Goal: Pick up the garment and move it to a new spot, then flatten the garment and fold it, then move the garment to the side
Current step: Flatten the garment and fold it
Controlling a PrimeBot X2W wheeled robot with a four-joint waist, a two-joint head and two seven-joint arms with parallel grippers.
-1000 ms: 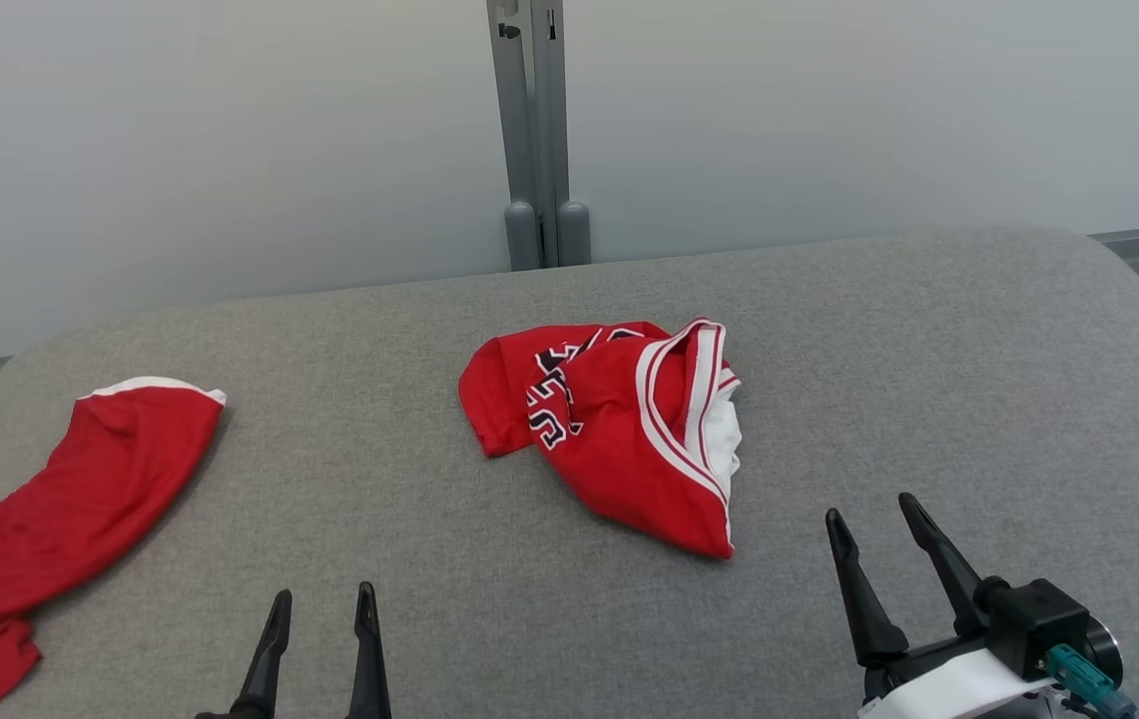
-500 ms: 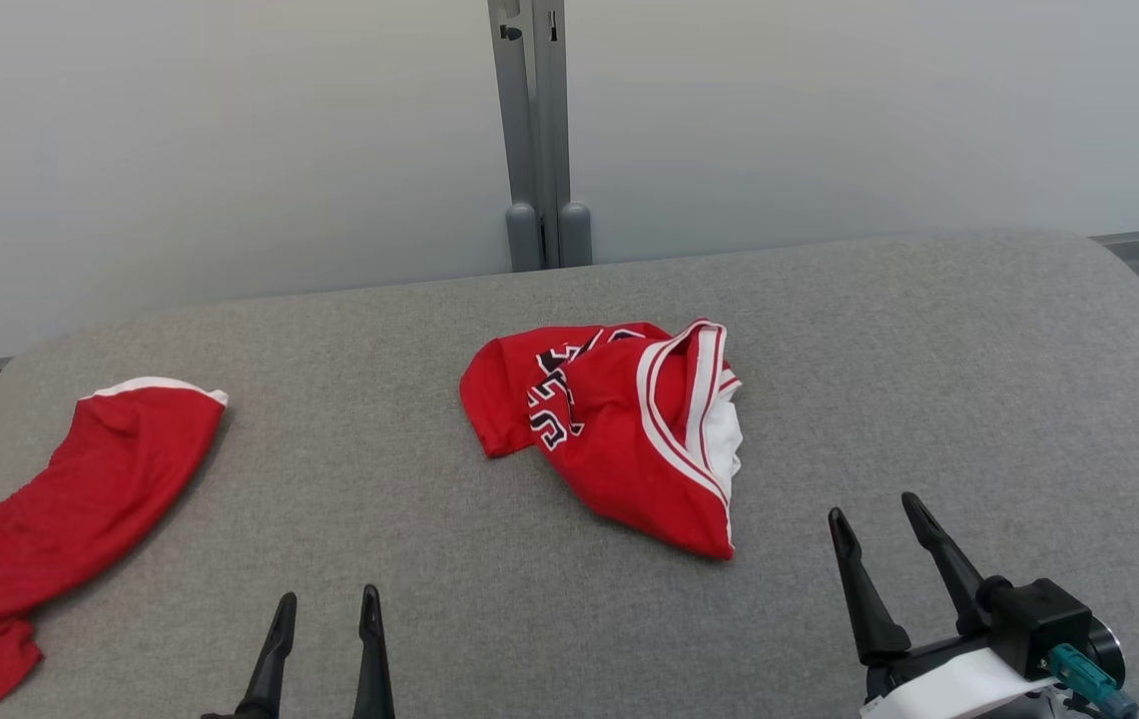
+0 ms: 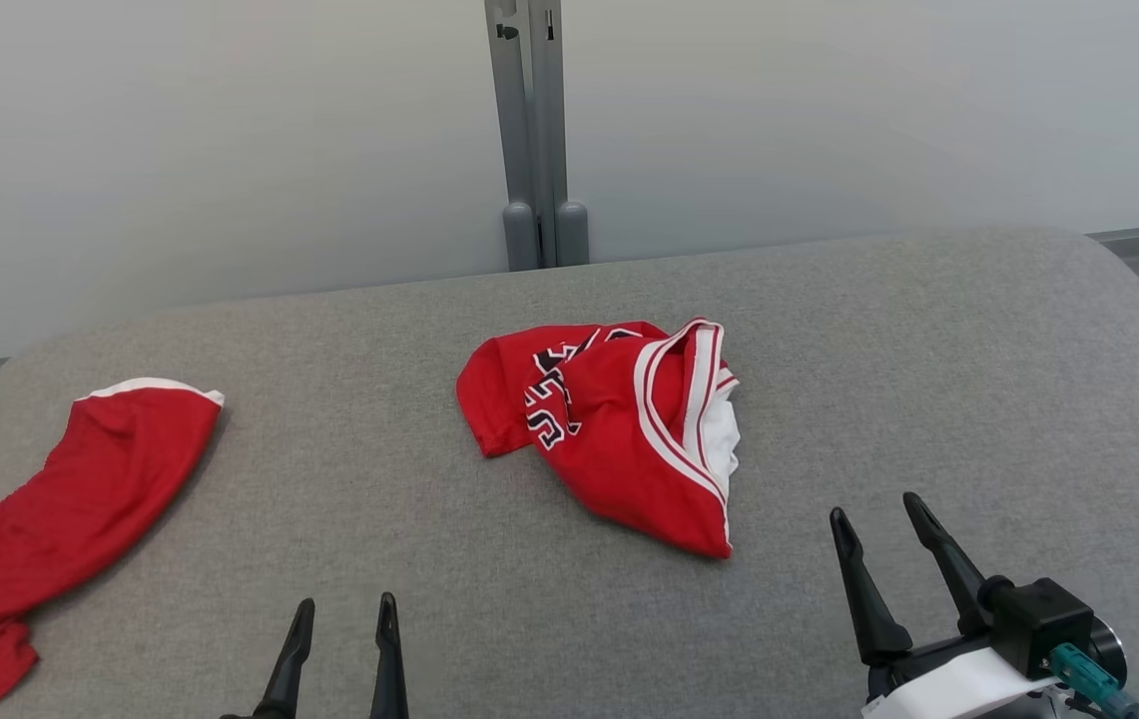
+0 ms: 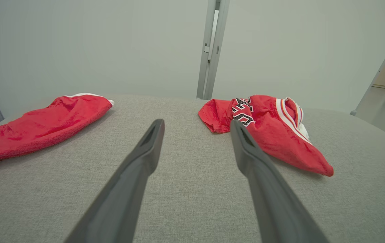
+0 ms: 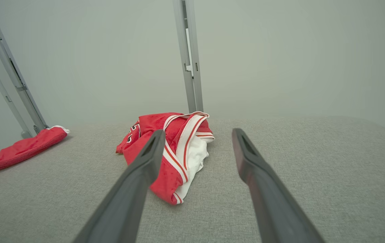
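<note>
The crumpled red garment [image 3: 619, 429] lies mid-table on the grey padded table [image 3: 928, 350], ahead of both grippers and touching neither. The left gripper [image 3: 345, 601] sits nearer the front edge, to the garment's left, fingers spread and empty. The right gripper [image 3: 873, 506], likewise spread, is just right of its near corner. The folded print is a word.

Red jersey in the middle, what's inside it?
White fabric peeks out of the opening of the red jersey, beside its striped trim. The folds cover everything deeper inside, so whether anything else is in there cannot be seen.
</note>
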